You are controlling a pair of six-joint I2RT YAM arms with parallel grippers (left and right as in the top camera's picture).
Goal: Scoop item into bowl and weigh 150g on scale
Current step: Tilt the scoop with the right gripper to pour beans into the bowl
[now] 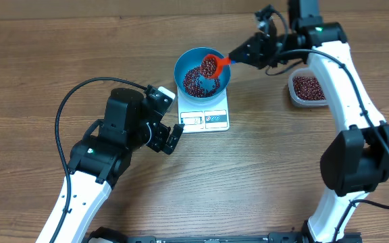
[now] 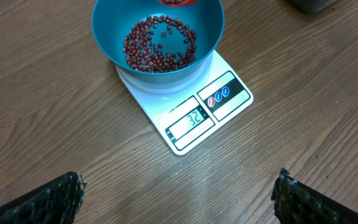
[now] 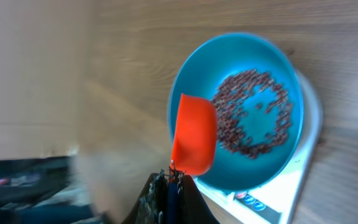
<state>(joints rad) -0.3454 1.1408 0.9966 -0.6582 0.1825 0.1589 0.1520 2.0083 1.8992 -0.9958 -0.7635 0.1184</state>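
The blue bowl [image 1: 184, 64] stands on the white scale [image 1: 204, 120] at the table's middle, with a layer of dark red beans [image 1: 196, 84] in it. My right gripper [image 1: 235, 57] is shut on the blue handle of a red scoop [image 1: 211, 65], which hangs over the bowl's right rim carrying beans. In the right wrist view the scoop [image 3: 193, 134] shows just beyond the gripper [image 3: 169, 179], above the bowl [image 3: 194, 74]. My left gripper [image 1: 173, 137] stands open and empty just left of the scale's front. Its wrist view shows the bowl [image 2: 109, 46], beans [image 2: 160, 45] and the lit scale display [image 2: 190, 119].
A clear plastic tub [image 1: 293, 94] holding more beans [image 1: 308, 86] sits on the table to the right of the bowl, under the right arm. Bare wooden table lies all round the scale.
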